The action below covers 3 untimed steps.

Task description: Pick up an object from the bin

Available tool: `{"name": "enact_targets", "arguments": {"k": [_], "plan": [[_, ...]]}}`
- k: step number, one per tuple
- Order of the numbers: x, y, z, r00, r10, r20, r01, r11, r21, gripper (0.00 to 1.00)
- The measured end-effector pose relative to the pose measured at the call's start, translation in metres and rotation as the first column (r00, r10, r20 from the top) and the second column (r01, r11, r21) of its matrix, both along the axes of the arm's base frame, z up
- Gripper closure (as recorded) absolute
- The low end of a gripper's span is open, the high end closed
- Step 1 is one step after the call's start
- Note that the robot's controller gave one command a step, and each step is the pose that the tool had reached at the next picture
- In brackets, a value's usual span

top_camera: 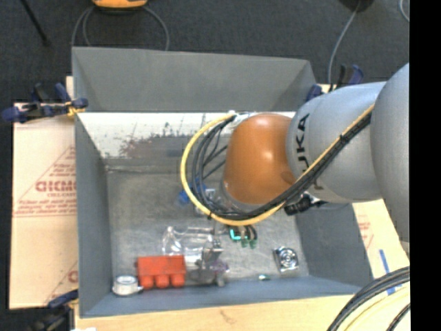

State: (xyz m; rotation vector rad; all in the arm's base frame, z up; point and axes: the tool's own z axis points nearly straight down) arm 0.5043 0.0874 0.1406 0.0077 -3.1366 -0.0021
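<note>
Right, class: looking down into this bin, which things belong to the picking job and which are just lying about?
Job in hand: robot arm; grey bin; small green-tipped pieces, nearest below the wrist, perhaps the likeliest pick.
Lying about: red block; silver round cap; shiny metal part; grey-purple piece.

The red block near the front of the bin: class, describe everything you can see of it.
The red block lies flat on the floor of the bin, close to the front wall and left of the middle. It looks like orange-red plastic, oblong, with three rounded lobes along its front edge. A small round silver thing sits by its left end, and a grey object seems to touch its right end.
</note>
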Motion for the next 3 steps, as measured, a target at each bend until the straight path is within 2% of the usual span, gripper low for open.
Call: {"name": "enact_targets", "arguments": {"k": [1,2,3], "plan": [[0.022,-0.01,-0.049,1.0,0.009,0.014,-0.009,1.0,0.002,0.0],[0.019,-0.01,-0.05,1.0,0.006,-0.004,-0.006,1.0,0.001,1.0],[0.006,-0.009,0.093,1.0,-0.016,0.013,0.016,1.0,0.001,1.0]]}}
